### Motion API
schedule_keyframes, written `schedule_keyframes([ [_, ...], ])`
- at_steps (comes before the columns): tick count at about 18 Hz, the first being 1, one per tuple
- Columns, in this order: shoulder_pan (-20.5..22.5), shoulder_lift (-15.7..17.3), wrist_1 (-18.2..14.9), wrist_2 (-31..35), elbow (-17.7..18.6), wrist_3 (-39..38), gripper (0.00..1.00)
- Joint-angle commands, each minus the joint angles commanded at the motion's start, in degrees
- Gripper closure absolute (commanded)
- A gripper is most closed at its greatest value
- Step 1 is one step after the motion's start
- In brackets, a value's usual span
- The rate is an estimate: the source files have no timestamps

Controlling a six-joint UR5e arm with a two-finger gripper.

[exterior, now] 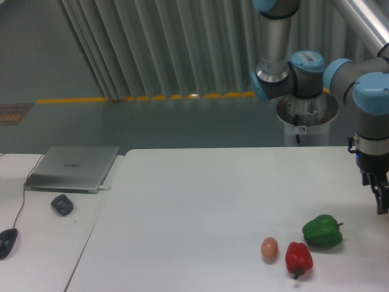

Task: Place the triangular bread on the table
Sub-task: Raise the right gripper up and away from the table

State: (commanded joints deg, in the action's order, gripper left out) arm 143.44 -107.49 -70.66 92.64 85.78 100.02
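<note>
Camera view, working from the front edge back: closest to us on the bench [200, 201] are a red pepper [298, 257] and a small tan egg [269, 248], just beside each other, with a green pepper [322, 232] right behind the red one. The end effector [382, 198] hangs at the far right edge of the frame, above the bench and a bit right of the green pepper. It's half cut off, so I can't tell if the fingers are apart or together, or whether anything is in them.

Here's the catch: I don't see the bread anywhere. Not on the bench, not by the peppers. Whether it's in the fingers, I can't tell.

What could go wrong, as I see it:
- if the bread gets let go from up high, it could bounce or roll into the green pepper, or off the right edge, which is close
- coming down further left risks clipping the green pepper
- the egg would roll at the lightest knock

Further back on the left, a side desk [36, 243] carries a laptop [73, 168] and two mice, well clear of all this.
</note>
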Motion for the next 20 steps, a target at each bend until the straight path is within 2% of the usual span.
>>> schedule_keyframes([
  [8, -0.1, -0.2, 0.2, 0.6, 0.1, -0.8, 0.0],
  [13, 2.5, 0.0, 1.9, 0.5, 0.5, 1.0, 0.0],
  [15, 4.0, -0.4, 3.5, 0.8, 0.4, 7.3, 0.0],
  [18, 6.6, -0.8, 6.0, 0.9, 0.4, 21.1, 0.0],
  [20, 6.9, -1.4, 7.2, 1.7, 0.4, 24.0, 0.0],
])
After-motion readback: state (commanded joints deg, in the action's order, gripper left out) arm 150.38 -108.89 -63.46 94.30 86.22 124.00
